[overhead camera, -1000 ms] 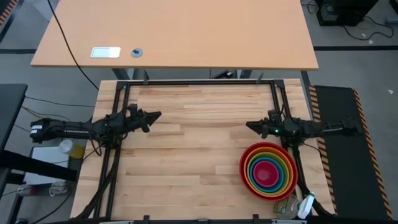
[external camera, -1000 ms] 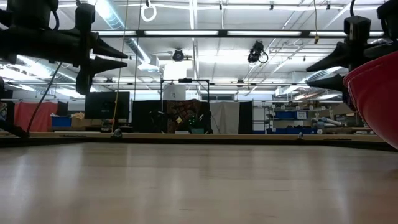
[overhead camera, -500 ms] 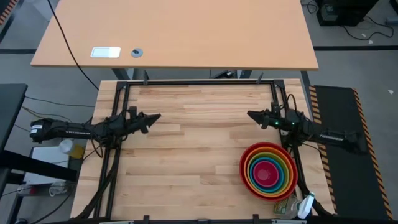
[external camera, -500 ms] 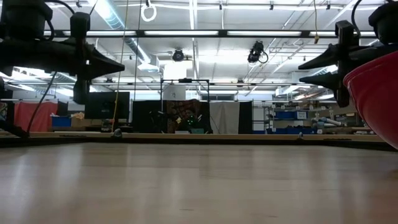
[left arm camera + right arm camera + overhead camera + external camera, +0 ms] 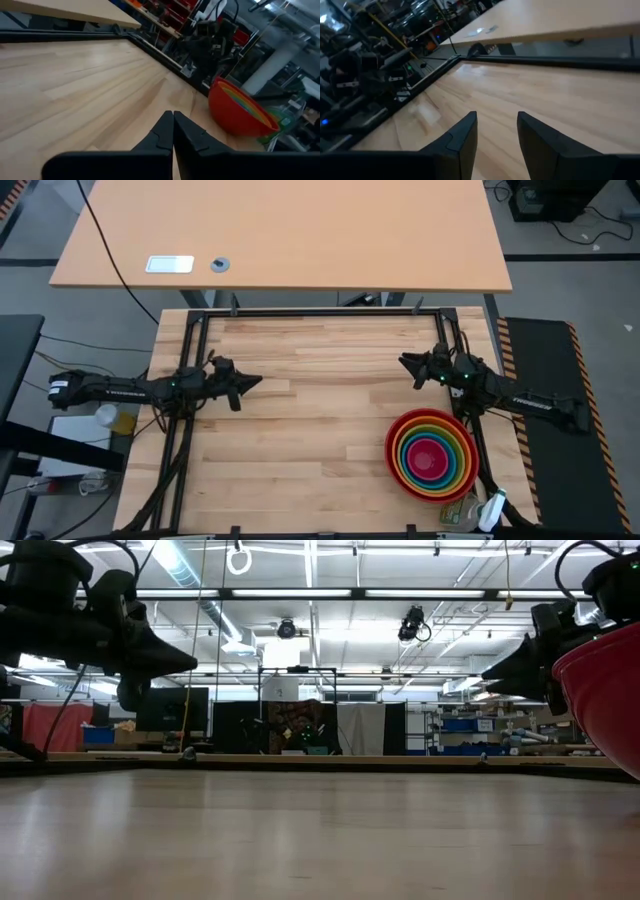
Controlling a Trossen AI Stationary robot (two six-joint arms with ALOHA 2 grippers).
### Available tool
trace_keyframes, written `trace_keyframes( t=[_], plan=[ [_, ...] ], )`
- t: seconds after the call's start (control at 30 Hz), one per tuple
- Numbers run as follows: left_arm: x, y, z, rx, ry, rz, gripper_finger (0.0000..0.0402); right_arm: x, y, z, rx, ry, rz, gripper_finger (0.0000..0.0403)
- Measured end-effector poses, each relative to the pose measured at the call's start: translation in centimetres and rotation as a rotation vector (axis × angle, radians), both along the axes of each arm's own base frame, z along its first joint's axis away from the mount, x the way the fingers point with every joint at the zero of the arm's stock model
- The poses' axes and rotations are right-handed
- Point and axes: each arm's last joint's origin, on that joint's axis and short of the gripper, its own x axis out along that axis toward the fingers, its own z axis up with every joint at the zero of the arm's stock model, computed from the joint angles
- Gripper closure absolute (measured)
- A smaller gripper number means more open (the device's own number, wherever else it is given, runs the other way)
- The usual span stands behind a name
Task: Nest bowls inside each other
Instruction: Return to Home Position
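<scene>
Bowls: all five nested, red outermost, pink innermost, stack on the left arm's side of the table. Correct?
Wrong side. The high view shows the bowls nested, red outermost and pink innermost, on the right arm's side of the table, near the right gripper. The left gripper is far across from them.

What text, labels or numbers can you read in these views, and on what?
No text is legible in any view.
White rectangular card on the tan wooden desk: too small to read.
Pale markings on the dark left arm and dark right arm: too small to read.
</scene>
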Motion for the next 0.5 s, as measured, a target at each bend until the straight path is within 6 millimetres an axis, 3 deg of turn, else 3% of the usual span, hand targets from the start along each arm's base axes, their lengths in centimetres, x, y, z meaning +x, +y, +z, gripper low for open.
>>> trace_keyframes(
  t=[0.5],
  plan=[
    [-0.01, 0.0, -0.1, 0.019, 0.015, -0.002, 0.0393, 0.0, 0.0, 0.04, -0.026, 0.011, 0.006, 0.0256]
  ],
)
